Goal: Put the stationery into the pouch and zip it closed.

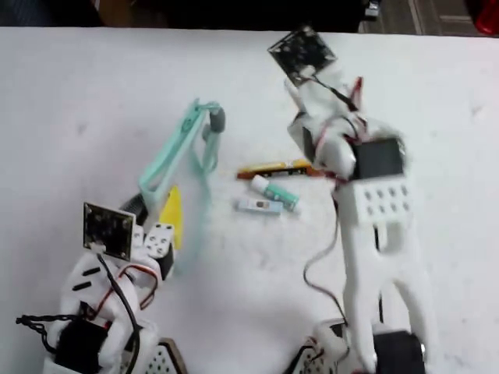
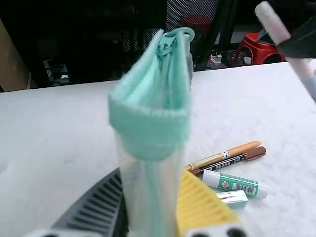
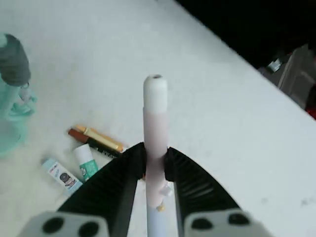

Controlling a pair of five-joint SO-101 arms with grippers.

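Note:
A mint-green pouch [image 1: 181, 148] stands tilted up off the table, and my left gripper [image 1: 159, 207] is shut on its lower end. Seen from the left wrist, the pouch [image 2: 150, 118] rises between the grey finger [image 2: 96, 205] and the yellow finger [image 2: 202, 210]. My right gripper [image 3: 154, 165] hangs above the table, right of the pouch, shut on a white-and-pink pen [image 3: 154, 123]. That pen [image 2: 276, 32] also shows in the left wrist view. On the table lie an orange and a brown pen [image 1: 277, 167], a glue stick [image 1: 273, 191] and a small eraser [image 1: 259, 206].
The white table [image 1: 86, 101] has free room to the left and at the far side. The loose stationery lies between the two arms. A dark edge and room clutter run behind the table's far side.

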